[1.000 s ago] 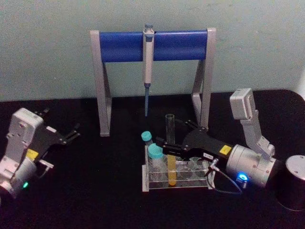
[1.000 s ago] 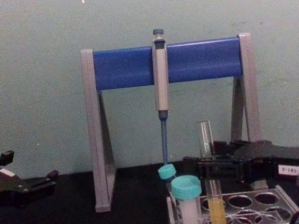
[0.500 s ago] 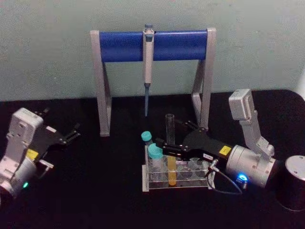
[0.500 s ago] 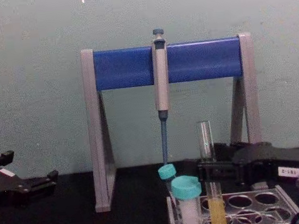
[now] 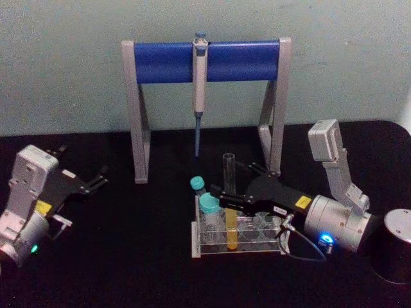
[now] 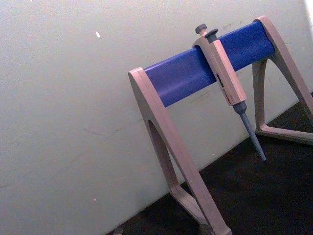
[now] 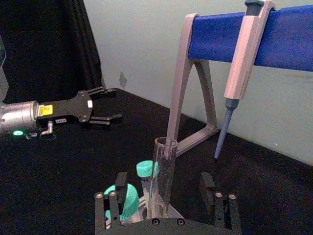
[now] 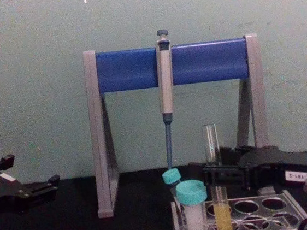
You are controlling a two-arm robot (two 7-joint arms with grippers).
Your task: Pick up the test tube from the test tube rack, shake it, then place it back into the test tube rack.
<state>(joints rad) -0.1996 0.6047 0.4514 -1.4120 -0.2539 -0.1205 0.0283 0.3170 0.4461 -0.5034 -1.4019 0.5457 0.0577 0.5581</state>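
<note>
Hardly anything has shifted over the last 1 second. The right gripper [image 7: 165, 205] sits at the same spot beside the tall, slim, clear glass test tube with yellow-orange liquid in its lower part [image 5: 228, 176], which stands upright as before.

The test tube sits in a hole toward the left end of the low clear plastic rack with round holes in its top plate [image 5: 263, 249]. It is just right of a teal-capped white vial [image 5: 209, 206]. The rack stands on the black table [image 5: 141, 256], right of centre and nearer its front edge than the grey-and-blue pipette stand [image 5: 138, 128].

In the right wrist view the right gripper's 2 fingers stand well apart, 1 on each side of the glass, touching neither side. They are level with the bare glass above the rack plate.

I judge the tube light, stiff, smooth and breakable, and since it is uncapped a hard shake could spill it. The best hold looks like the clear glass above the liquid and below the open rim, with a modest squeeze and a straight lift.

The left gripper [image 5: 97, 179] rests near the table's left edge, fingers spread.
</note>
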